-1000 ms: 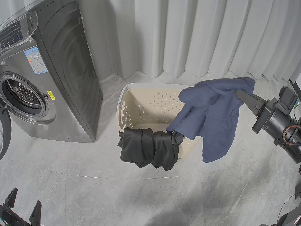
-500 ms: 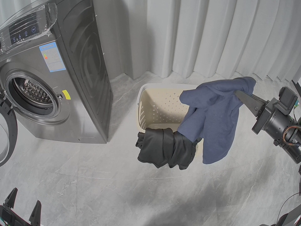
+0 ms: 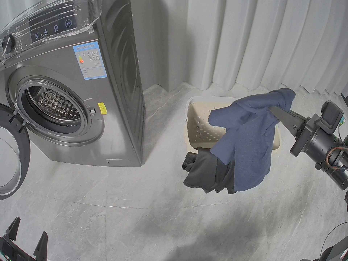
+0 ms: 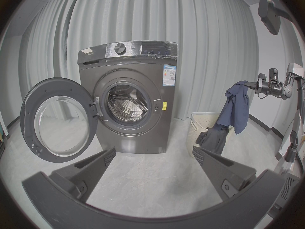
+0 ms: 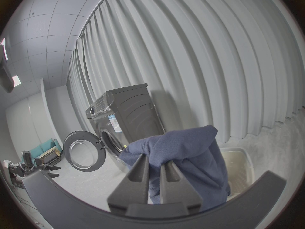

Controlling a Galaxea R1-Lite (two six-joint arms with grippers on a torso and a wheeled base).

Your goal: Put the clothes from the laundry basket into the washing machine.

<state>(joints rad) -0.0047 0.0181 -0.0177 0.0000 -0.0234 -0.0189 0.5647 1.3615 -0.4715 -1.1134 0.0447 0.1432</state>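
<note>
1. Furthest left, low in the head view: left gripper (image 3: 29, 231), jaws spread and holding nothing, well above the floor (image 3: 127, 207) and well apart from the clothes.
2. Door (image 3: 11, 156): swung wide open at the washer's left, leaving the opening free.
3. Washer (image 3: 116, 73): front-loading. No cloth shows in the drum (image 3: 58, 104), so loading is judged not yet begun.
4. Basket (image 3: 191, 127): on the floor to the right of the washer, near it but apart. The part of its inside that shows holds no garment.
5. Dark garment (image 3: 204, 171): bunched at the basket's near rim and hanging outside it. Its upper part meets the lower end of the blue garment; whether the two are caught together cannot be told.
6. Blue garment (image 3: 250, 145): hanging in the air over the basket, long and loose below the grip.
7. Right gripper (image 3: 281, 111): jaws pressed together on a fold at the top of the blue garment, held high at the right, well apart from the washer.
8. Hazards, as judged:
   - If the dark garment is snagged, the carry would drag it off the rim onto the floor.
   - The pinch takes only a small fold, so a swing could let the cloth slip.
   - The trailing hem could catch on the door, or hang out of the opening, unless pushed deep into the drum.
</note>
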